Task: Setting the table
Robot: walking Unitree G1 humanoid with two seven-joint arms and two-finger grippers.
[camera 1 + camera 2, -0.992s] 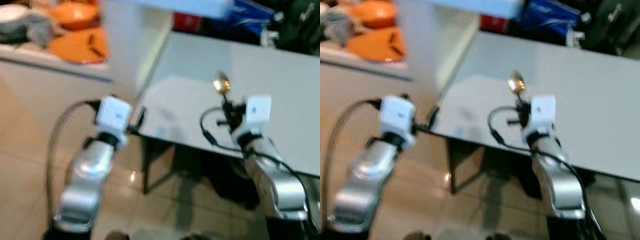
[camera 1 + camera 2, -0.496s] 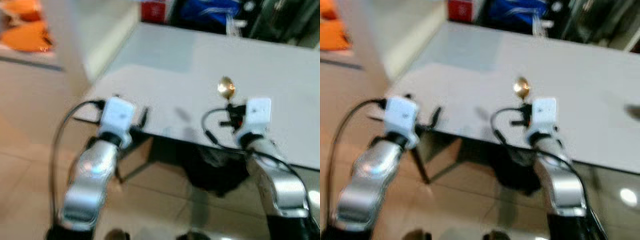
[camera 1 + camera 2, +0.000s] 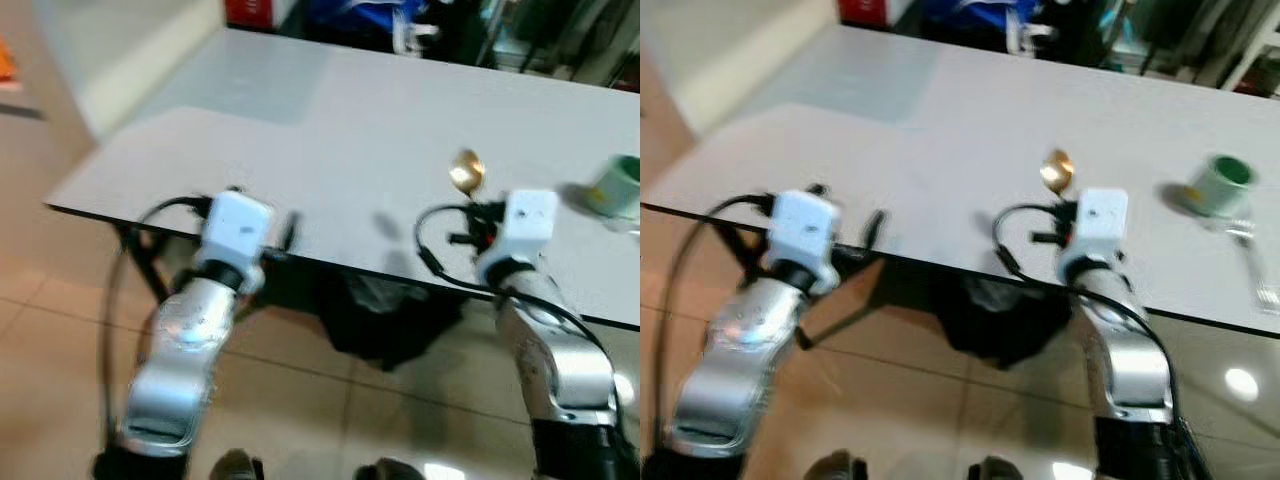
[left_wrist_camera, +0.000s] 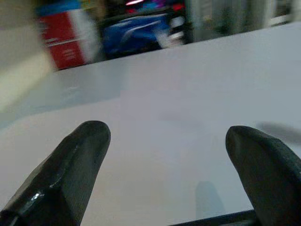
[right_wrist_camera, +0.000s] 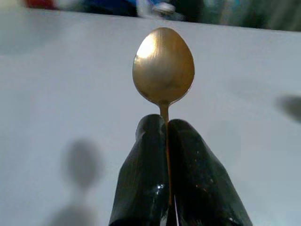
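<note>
The whole scene has slid across the head views over the last second: the orange dishes and the white counter that sat at the far left have dropped out, and more of the table's right part has come in. That is the camera turning, so the robot has swung toward the table; the things themselves need not have moved. With the turn, a green cup (image 3: 1217, 184) now shows near the picture's right edge, with a fork (image 3: 1252, 262) lying just beside it toward the near edge.

The right gripper (image 5: 166, 141) has held its pose through the turn, its 2 black fingers pressed together on the thin handle of the gold spoon (image 5: 163, 66), bowl pointing up and away. It hangs above the table (image 3: 330, 150) just inside the near edge, well in from the left end. The left gripper (image 4: 171, 155) has its fingers spread wide and holds nothing, poised over the near edge toward the left corner.

Judged from this, the carrying leg looks nearly over: the place setting with cup and fork is now in view to the right, and the spoon probably belongs beside them
</note>
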